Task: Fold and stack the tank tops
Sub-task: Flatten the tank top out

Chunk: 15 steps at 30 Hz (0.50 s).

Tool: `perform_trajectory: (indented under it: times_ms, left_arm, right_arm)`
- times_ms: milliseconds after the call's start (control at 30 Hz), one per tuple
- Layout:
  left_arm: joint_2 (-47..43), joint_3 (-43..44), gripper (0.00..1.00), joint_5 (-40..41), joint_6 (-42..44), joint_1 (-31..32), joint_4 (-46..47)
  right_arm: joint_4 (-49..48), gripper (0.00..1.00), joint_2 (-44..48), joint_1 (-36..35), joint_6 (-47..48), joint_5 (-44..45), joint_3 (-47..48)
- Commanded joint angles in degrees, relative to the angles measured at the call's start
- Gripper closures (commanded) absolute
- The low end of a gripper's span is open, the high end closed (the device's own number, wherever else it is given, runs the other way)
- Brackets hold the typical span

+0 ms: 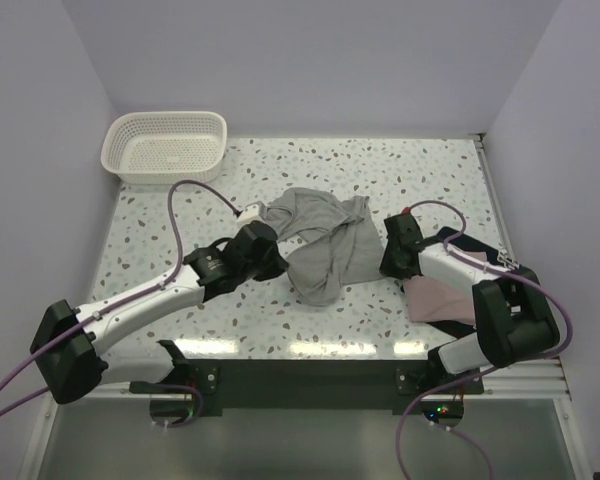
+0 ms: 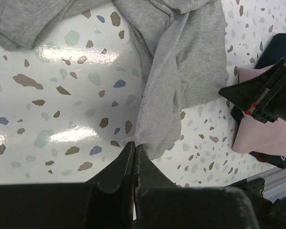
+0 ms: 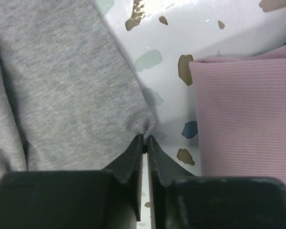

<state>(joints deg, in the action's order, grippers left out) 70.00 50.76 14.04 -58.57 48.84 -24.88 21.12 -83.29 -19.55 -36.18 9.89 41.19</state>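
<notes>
The grey tank top point(image 1: 325, 240) lies crumpled in the middle of the table. My left gripper point(image 1: 276, 262) is shut on its near-left corner; in the left wrist view point(image 2: 134, 144) the grey cloth point(image 2: 181, 67) runs up from the pinched tips. My right gripper point(image 1: 384, 258) is shut on the grey top's right hem corner, seen in the right wrist view point(image 3: 144, 139) with grey cloth point(image 3: 62, 86) to the left. The pink tank top point(image 1: 435, 297) lies folded on the navy one point(image 1: 470, 245) at the right; it also shows in the right wrist view point(image 3: 248, 114).
A white lattice basket point(image 1: 165, 146) stands at the back left corner. The speckled table point(image 1: 160, 240) has walls on three sides. The right arm's base point(image 1: 412, 379) sits beside the folded pile.
</notes>
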Motion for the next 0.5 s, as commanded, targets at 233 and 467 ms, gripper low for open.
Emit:
perform_trajectory:
  times_ms: [233, 467]
  left_arm:
    - [-9.25, 4.69, 1.0, 4.84, 6.26, -5.68, -7.18]
    - [-15.06, 23.81, 1.0, 14.51, 15.04, -7.27, -14.31]
  right_arm:
    - [7.94, 1.0, 7.51, -0.14, 0.06, 1.0, 10.3]
    - [21.91, 1.0, 19.46, 0.3, 3.65, 5.39, 34.16]
